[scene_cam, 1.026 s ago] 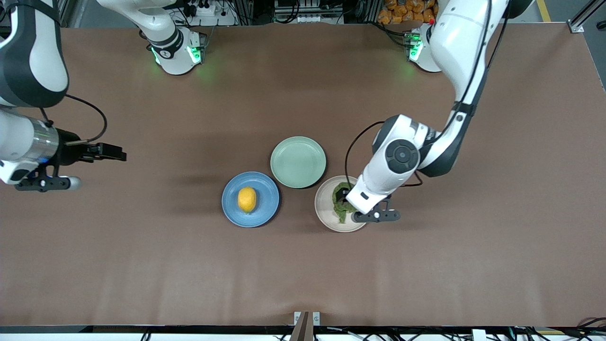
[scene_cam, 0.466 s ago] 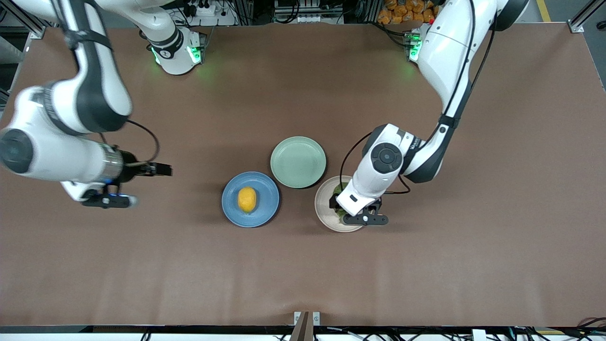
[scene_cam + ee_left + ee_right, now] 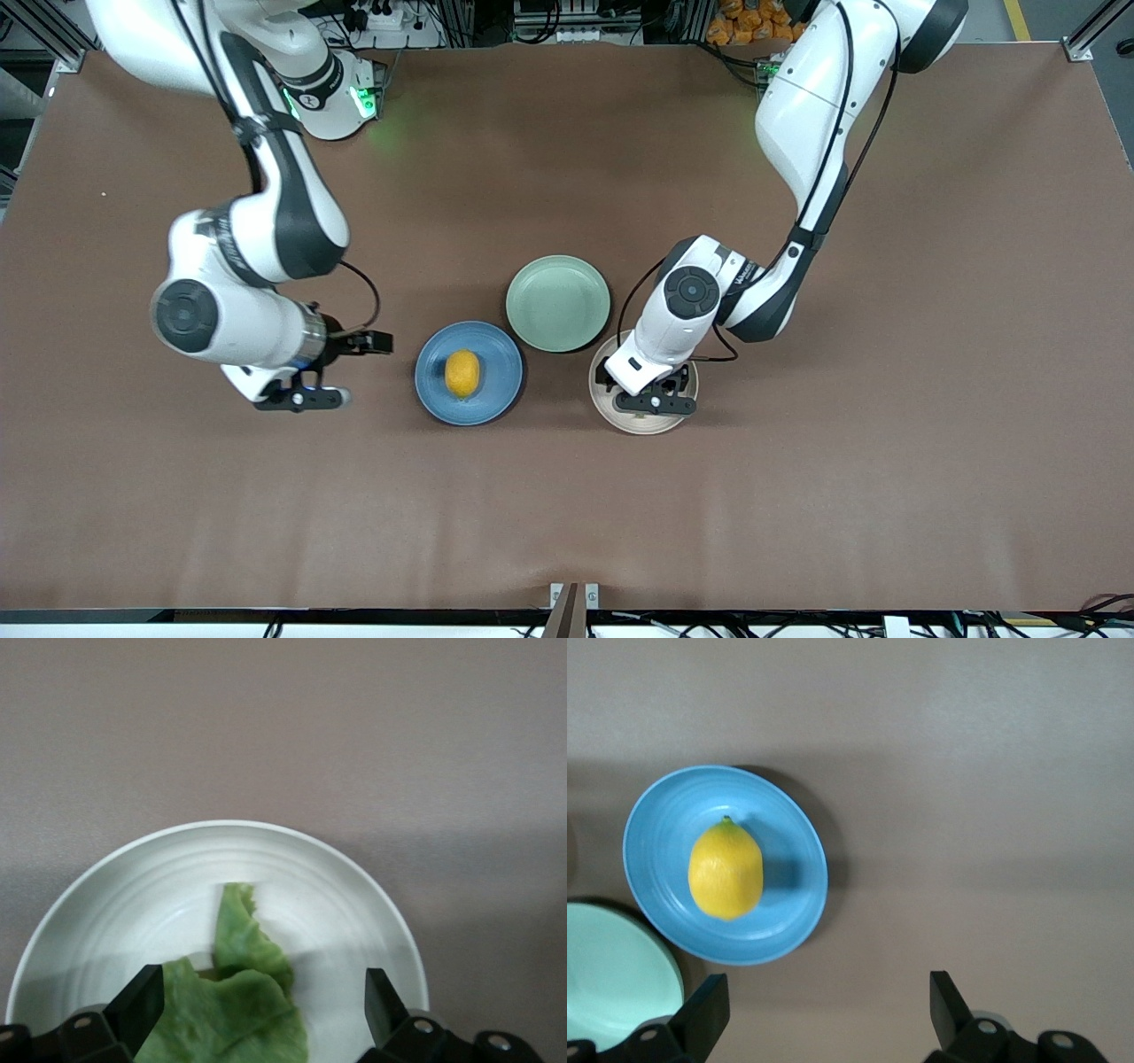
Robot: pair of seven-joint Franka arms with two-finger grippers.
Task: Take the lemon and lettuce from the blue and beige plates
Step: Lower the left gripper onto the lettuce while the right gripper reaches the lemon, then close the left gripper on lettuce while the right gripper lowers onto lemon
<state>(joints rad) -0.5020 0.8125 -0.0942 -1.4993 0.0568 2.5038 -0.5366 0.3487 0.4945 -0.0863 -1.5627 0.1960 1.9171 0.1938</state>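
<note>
Right gripper has swung in beside the blue plate, fingers spread, lemon just ahead, while the left gripper (jaws wide too) has dropped over the lettuce on the beige plate, both grabs looking imminent.

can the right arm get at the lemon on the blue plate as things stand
Probably yes. The right claw is open, over bare table beside the blue plate, toward the right arm's end. The lemon lies uncovered, with nothing between them.
</note>
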